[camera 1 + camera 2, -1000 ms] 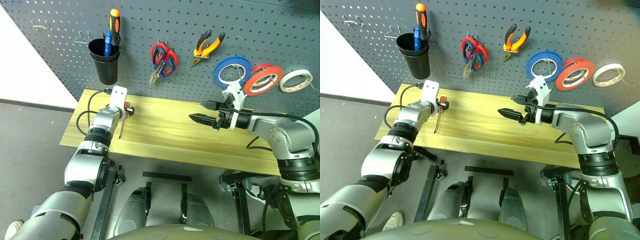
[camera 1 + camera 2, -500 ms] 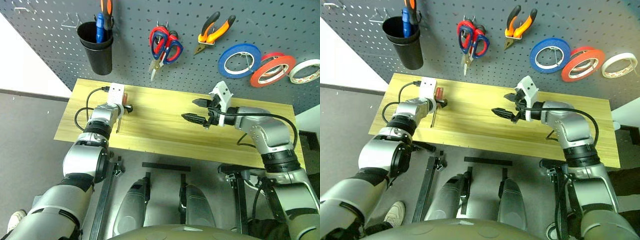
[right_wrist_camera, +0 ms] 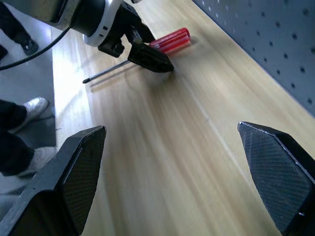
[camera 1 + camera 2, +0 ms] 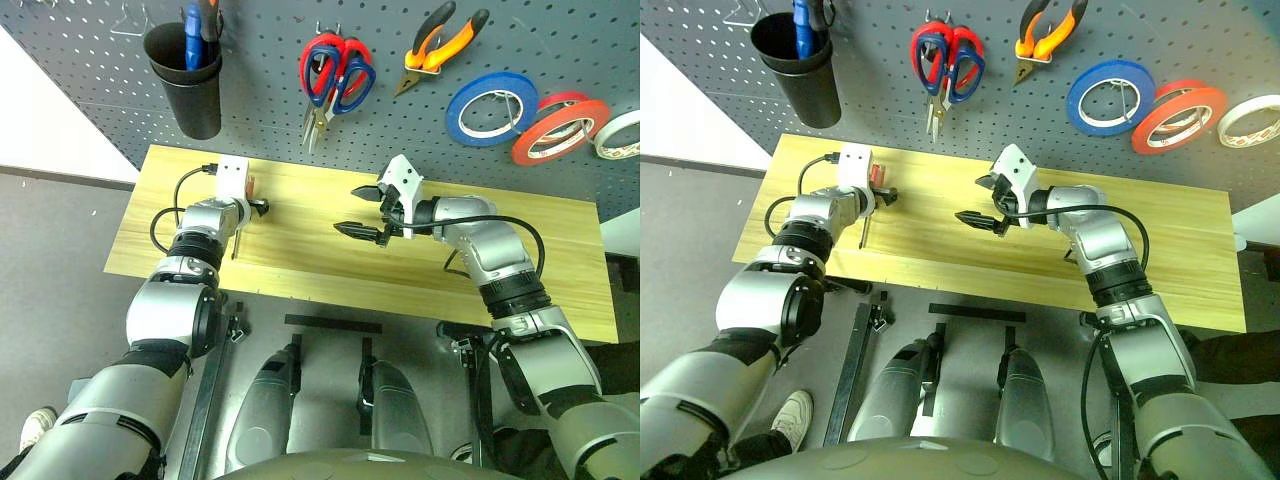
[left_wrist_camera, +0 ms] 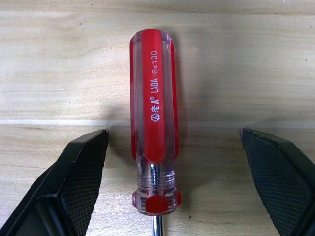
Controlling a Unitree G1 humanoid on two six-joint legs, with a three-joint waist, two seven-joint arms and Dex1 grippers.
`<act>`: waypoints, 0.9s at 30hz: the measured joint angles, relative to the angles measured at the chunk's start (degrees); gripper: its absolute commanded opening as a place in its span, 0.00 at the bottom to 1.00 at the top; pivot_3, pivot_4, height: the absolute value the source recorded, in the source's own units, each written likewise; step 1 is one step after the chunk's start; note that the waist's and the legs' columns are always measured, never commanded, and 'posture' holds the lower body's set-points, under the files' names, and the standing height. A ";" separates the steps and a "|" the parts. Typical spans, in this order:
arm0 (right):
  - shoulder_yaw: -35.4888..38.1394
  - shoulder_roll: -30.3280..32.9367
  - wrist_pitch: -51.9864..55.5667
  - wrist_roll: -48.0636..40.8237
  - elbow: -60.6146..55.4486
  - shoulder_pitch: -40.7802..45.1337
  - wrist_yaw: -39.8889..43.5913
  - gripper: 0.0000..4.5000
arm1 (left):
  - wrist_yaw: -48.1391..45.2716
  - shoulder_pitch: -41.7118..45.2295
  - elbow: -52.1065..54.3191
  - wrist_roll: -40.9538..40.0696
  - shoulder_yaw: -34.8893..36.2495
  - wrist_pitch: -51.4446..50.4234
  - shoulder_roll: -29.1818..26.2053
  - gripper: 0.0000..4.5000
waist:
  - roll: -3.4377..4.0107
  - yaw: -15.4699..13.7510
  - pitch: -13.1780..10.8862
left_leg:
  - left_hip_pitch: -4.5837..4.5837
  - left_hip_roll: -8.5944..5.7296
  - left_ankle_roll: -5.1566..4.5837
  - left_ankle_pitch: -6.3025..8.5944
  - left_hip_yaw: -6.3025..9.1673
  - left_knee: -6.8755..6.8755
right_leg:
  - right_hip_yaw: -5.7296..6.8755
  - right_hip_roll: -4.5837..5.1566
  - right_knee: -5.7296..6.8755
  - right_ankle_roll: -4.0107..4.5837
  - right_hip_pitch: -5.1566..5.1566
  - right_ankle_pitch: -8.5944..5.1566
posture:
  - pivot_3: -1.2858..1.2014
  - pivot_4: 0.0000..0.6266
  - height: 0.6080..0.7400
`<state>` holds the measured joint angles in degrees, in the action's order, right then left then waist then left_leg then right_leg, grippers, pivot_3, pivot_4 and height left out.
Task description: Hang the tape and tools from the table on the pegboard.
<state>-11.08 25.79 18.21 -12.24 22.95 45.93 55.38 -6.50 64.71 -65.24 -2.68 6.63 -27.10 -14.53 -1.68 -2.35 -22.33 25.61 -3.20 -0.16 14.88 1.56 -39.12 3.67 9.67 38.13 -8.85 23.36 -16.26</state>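
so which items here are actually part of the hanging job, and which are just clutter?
Job:
red-handled screwdriver, lying on the table
pegboard
pliers, red-orange tape roll, both already hung

Bystanders:
blue tape roll
red-handled scissors
black cup

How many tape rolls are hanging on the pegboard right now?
4, at the pegboard's right end: a blue roll, a red-orange tape roll right of it with a red roll partly behind, then a pale roll at the view's edge.
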 measured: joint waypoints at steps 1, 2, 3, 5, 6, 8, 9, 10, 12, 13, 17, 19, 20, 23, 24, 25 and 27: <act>0.00 0.00 -0.24 0.30 0.32 0.00 0.26 1.00 | 0.36 0.01 0.02 -0.15 0.33 0.03 0.02 0.88 | 0.00 0.04 0.00 | 0.00 0.00 0.00 0.00 0.00 0.00 | 0.00 0.00 -0.01 0.00 0.00 0.00 | 0.59 0.73 1.00; 0.02 0.00 -0.58 0.52 0.74 0.04 0.53 1.00 | 0.74 0.01 0.02 -0.34 0.85 0.08 0.07 0.81 | 0.01 0.05 -0.01 | 0.00 0.00 0.00 0.00 0.00 0.00 | 0.00 0.00 -0.01 0.00 0.00 0.00 | 0.59 0.73 1.00; 0.06 0.01 -0.80 0.79 1.13 0.05 0.80 1.00 | 1.02 0.01 0.01 -0.44 1.08 0.10 0.09 0.74 | 0.01 0.06 -0.03 | -0.01 0.01 0.01 0.00 0.00 0.02 | 0.00 -0.01 -0.01 0.00 0.00 0.00 | 0.59 0.72 1.00; 0.15 0.00 -1.15 0.86 1.24 0.05 1.31 1.00 | 1.50 0.01 0.02 -0.47 1.33 0.16 0.16 0.59 | 0.02 0.06 -0.06 | -0.01 0.02 0.01 -0.01 0.00 0.03 | 0.01 -0.01 -0.01 0.00 0.01 0.00 | 0.59 0.72 1.00; 0.22 0.00 -1.16 0.86 1.24 0.06 1.44 1.00 | 1.59 0.01 0.02 -0.48 1.41 0.20 0.21 0.54 | 0.03 0.06 -0.07 | -0.01 0.02 0.01 0.00 -0.01 0.03 | 0.01 -0.01 -0.01 0.00 0.01 0.00 | 0.59 0.72 1.00; 0.37 0.00 -1.15 0.85 1.24 0.07 1.73 1.00 | 1.67 0.01 0.03 -0.48 1.53 0.29 0.25 0.39 | 0.03 0.03 -0.08 | -0.01 0.01 0.01 0.00 -0.01 0.03 | 0.01 0.00 -0.02 0.00 0.01 0.00 | 0.59 0.72 1.00; 0.46 0.01 -1.12 0.85 1.24 0.07 1.87 1.00 | 1.72 0.01 0.02 -0.48 1.61 0.34 0.25 0.32 | 0.03 0.02 -0.09 | 0.00 0.01 0.01 0.00 -0.02 0.03 | 0.01 0.00 -0.02 0.00 0.01 0.00 | 0.59 0.72 1.00; 0.53 0.02 -1.11 0.85 1.24 0.07 1.97 1.00 | 1.79 0.01 0.02 -0.49 1.74 0.40 0.26 0.24 | 0.02 0.01 -0.10 | 0.00 0.01 0.01 0.00 -0.01 0.03 | 0.01 0.00 -0.02 0.00 0.01 0.00 | 0.59 0.72 1.00; 0.87 0.09 -0.94 0.79 1.24 0.07 2.25 1.00 | 1.81 0.08 0.02 -0.56 2.10 0.50 0.30 0.19 | 0.03 0.00 -0.11 | 0.00 0.01 0.01 0.00 -0.01 0.03 | 0.01 0.00 -0.02 0.00 0.01 0.00 | 0.59 0.71 1.00; 1.05 0.14 -0.68 0.76 1.23 0.07 2.35 1.00 | 1.80 0.09 0.02 -0.56 2.12 0.49 0.31 0.19 | 0.04 0.01 -0.11 | 0.00 0.01 0.01 0.00 -0.01 0.03 | 0.01 0.00 -0.02 0.00 0.01 0.00 | 0.59 0.70 1.00; 2.13 0.81 1.09 0.55 -0.17 -0.32 3.11 1.00 | 0.33 0.03 0.86 -0.53 1.96 -0.43 0.41 0.19 | 0.04 -0.03 -0.11 | 0.01 0.01 0.02 -0.01 -0.01 0.04 | 0.01 0.00 -0.04 0.00 0.01 0.00 | 0.58 0.65 1.00; 3.00 2.38 3.38 -0.90 -4.29 -1.54 4.18 1.00 | -3.26 -1.81 4.84 -0.49 0.61 -2.11 0.49 0.19 | 0.04 -0.03 -0.10 | 0.05 0.00 0.03 -0.01 0.00 0.07 | 0.01 0.02 -0.08 0.00 0.02 0.00 | 0.58 0.60 1.00; 3.77 3.06 4.51 -1.85 -6.23 -2.10 4.64 1.00 | -4.96 -3.21 7.21 -0.54 0.10 -2.56 0.49 0.19 | 0.04 0.02 -0.10 | 0.08 0.00 0.03 0.00 0.00 0.08 | 0.02 0.02 -0.12 0.00 0.03 0.00 | 0.58 0.59 1.00; 6.27 4.94 8.48 -5.21 -12.69 -4.26 5.44 1.00 | -11.13 -9.90 17.70 -0.60 -2.70 -2.66 0.15 0.19 | 0.04 0.08 -0.10 | 0.15 0.01 0.05 -0.01 0.00 0.14 | 0.04 0.04 -0.18 0.00 0.11 0.00 | 0.58 0.55 1.00; 7.54 5.58 10.30 -6.98 -15.63 -5.60 5.67 1.00 | -13.70 -13.51 23.44 -0.66 -4.06 -2.56 -0.27 0.19 | 0.04 0.13 -0.09 | 0.15 0.03 0.07 -0.02 0.01 0.19 | 0.05 0.03 -0.20 0.01 0.12 0.01 | 0.58 0.52 1.00; 8.48 6.36 11.52 -8.30 -17.44 -6.67 5.85 1.00 | -15.55 -16.02 26.94 -1.02 -4.71 -2.47 -0.61 0.19 | 0.04 0.06 -0.09 | 0.14 0.06 0.10 -0.03 0.03 0.20 | 0.05 0.03 -0.21 0.01 0.11 0.01 | 0.58 0.50 1.00; 10.86 7.54 14.14 -11.01 -21.08 -8.87 5.75 1.00 | -19.38 -21.40 35.59 -2.47 -5.39 -2.81 -1.72 0.19 | 0.07 -0.02 -0.04 | 0.19 0.07 0.15 -0.05 0.05 0.21 | 0.08 0.03 -0.30 0.01 0.11 0.01 | 0.58 0.47 1.00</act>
<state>-0.23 33.33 32.36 -23.25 1.87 37.06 61.13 -25.88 43.30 -29.65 -5.15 1.24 -29.91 -16.25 -1.61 -2.37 -22.37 25.80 -3.13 -0.01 14.82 1.61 -38.91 3.75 9.70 37.84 -8.84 23.47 -16.25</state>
